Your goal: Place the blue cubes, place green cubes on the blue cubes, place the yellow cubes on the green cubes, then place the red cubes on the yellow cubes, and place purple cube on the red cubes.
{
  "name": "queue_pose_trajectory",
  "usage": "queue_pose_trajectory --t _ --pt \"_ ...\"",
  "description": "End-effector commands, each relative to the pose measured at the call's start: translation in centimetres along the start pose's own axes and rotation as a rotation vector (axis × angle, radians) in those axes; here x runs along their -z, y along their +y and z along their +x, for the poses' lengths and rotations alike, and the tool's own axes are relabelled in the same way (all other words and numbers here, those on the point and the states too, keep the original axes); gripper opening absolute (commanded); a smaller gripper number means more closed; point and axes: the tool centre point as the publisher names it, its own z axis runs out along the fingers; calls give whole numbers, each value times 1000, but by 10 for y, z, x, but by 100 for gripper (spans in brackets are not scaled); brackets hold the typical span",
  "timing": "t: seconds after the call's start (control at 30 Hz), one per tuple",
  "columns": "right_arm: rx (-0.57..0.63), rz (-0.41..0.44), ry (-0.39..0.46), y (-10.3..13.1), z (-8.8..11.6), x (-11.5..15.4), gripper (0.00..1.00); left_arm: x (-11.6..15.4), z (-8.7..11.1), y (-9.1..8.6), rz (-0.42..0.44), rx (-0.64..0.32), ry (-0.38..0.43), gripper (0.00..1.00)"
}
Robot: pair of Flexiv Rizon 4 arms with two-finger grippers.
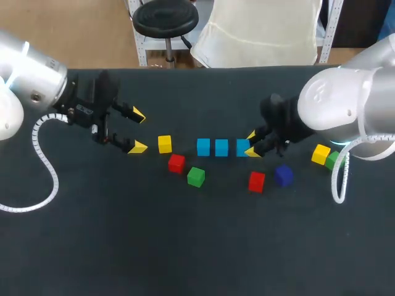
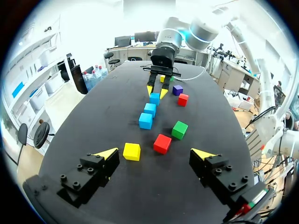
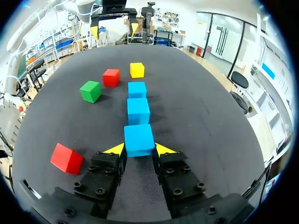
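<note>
Gripping the end blue cube from both sides, my right gripper sits at the 3 o'clock end of a blue row, mid-worktop, seen from the head cam. The middle blue cube and last blue cube line up close toward 9 o'clock. My left gripper hangs wide open, w/ a yellow cube just at its 3 o'clock. A red cube and green cube lie at the row's 7 o'clock. The second red cube and purple cube lie at its 5 o'clock. The second yellow cube and second green cube sit side by side at the row's 3 o'clock, partly under my right arm.
</note>
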Motion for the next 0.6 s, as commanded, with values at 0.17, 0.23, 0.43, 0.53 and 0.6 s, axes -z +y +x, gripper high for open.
queue_pose_trajectory --t 0.17,0.23,0.43,0.53,0.6 --pt "5 -8 9 -1 -1 -6 0 0 1 0 -1 -2 -2 100" --pt "8 -11 13 -1 -1 -8 0 0 1 0 -1 -2 -2 100" --pt "13 -11 19 -3 0 -11 0 0 1 0 -1 -2 -2 100" --pt "11 -9 19 -4 1 -12 0 0 1 0 -1 -2 -2 100" --pt "12 -7 18 -5 0 -12 0 0 1 0 -1 -2 -2 100"
